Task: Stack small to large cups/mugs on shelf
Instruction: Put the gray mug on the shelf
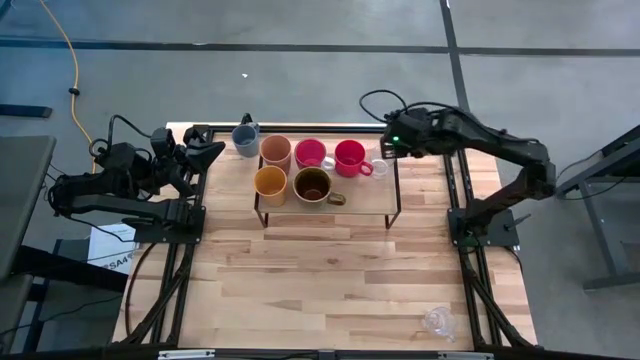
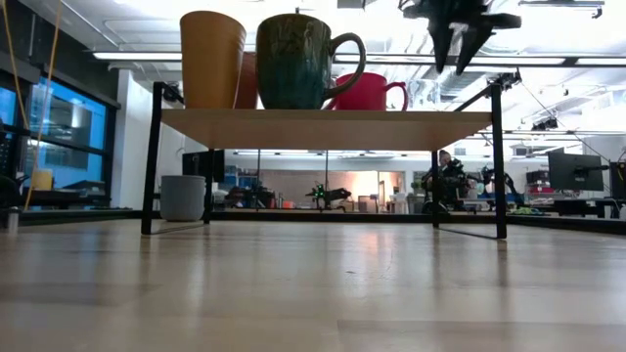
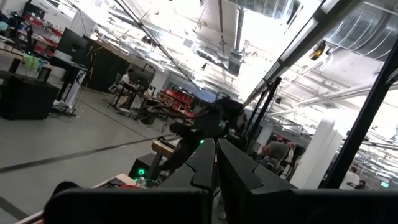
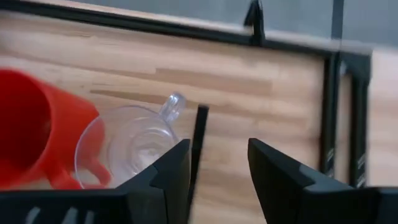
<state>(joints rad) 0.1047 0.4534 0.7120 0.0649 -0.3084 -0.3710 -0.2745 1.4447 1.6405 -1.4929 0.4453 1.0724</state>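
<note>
- Right gripper [image 4: 217, 177] – fingers [image 4: 168, 177] part open, nothing held. It hangs over the right end of the shelf [image 1: 388, 195]; the low view shows it above the plank [image 2: 460, 24].
- Clear glass cup [image 4: 127, 146] sits on the shelf plank just ahead of one fingertip and outside the gap, handle pointing away from the fingers.
- Thin black frame bar [image 4: 199, 140] of the shelf lines up with the gap between the fingers, beyond the tips.
- Red cup [image 4: 31, 137] is just past the glass, on its side away from the fingers; touching or a hair apart, cannot tell.
- Farther along the shelf from the fingers: pink cup [image 1: 311, 153], peach tumbler [image 1: 275, 152], dark-brown mug [image 1: 313, 185], orange-yellow cup [image 1: 270, 184].
- Grey-blue mug [image 1: 245, 138] stands on the table beside the shelf's far-left corner, not on the plank.
- Second clear glass cup [image 1: 438, 321] is on the table, well apart from both grippers.
- Left gripper [image 3: 214, 168] waits left of the shelf, fingers pressed together, empty.
- Risks, as a judgement: a finger coming down on the rim would shove the glass into the red cup or off the shelf end; closing where they are, the fingers would meet only air – not the cup; slick glass may slip in the grip.
</note>
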